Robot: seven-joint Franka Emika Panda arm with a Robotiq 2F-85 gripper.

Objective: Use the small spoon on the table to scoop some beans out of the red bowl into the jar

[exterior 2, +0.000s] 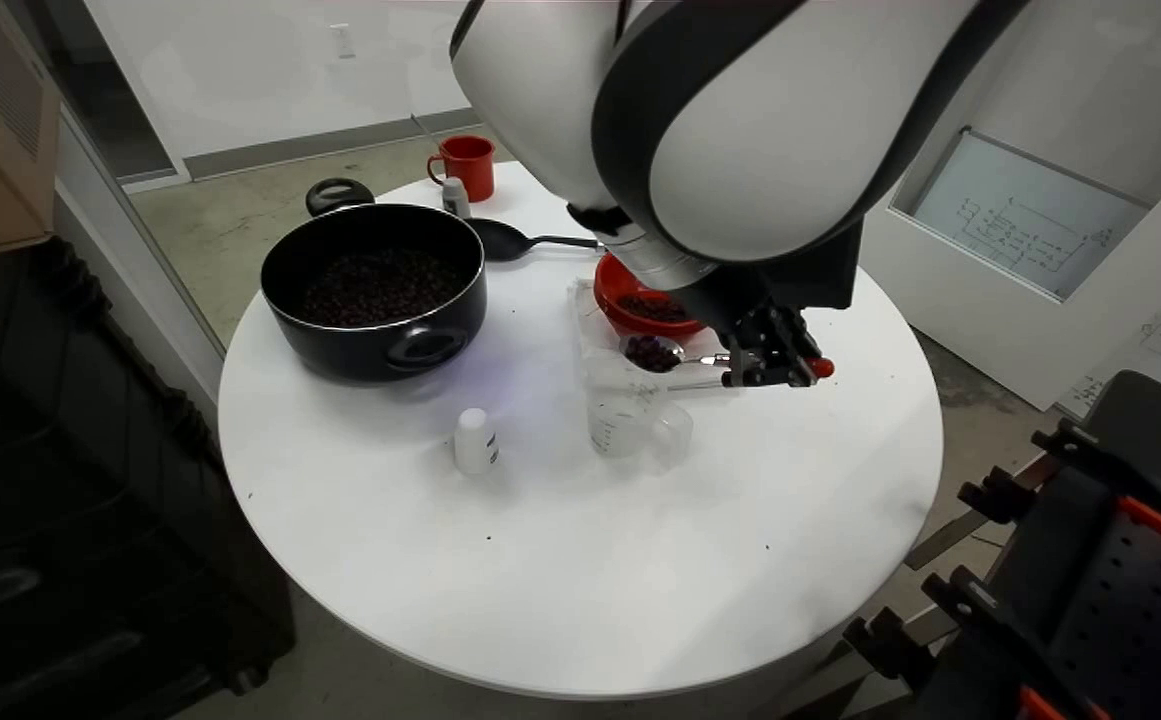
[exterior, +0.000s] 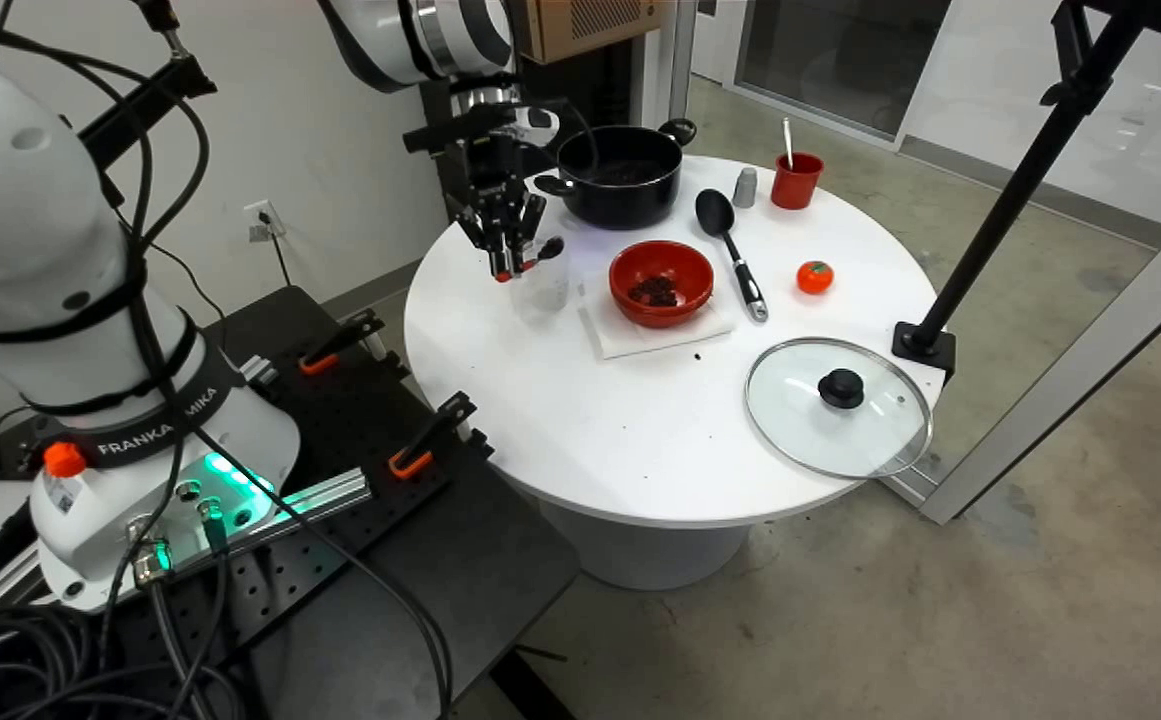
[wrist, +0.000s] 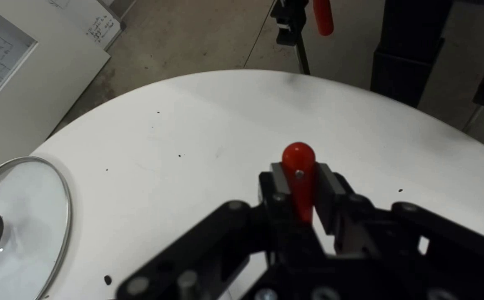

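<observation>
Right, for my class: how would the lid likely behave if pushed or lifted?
The see-through lid looks like glass, so it is probably stiff and breakable. It overhangs the edge of the table, so an outward push might tip it off. The raised knob should help lifting.

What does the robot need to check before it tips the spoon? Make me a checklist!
1. The small spoon is held: ok, the gripper pinches its red handle from both sides.
2. The beans are on it: ok, some lie in its head.
3. The jar is upright: ok, it stands on the table.
4. The spoon's head is right over the jar's opening: cannot tell, it shows near the rim in both exterior views, but how they line up is unclear.
5. The wrist view shows the jar: not ok, no jar appears there.
</observation>
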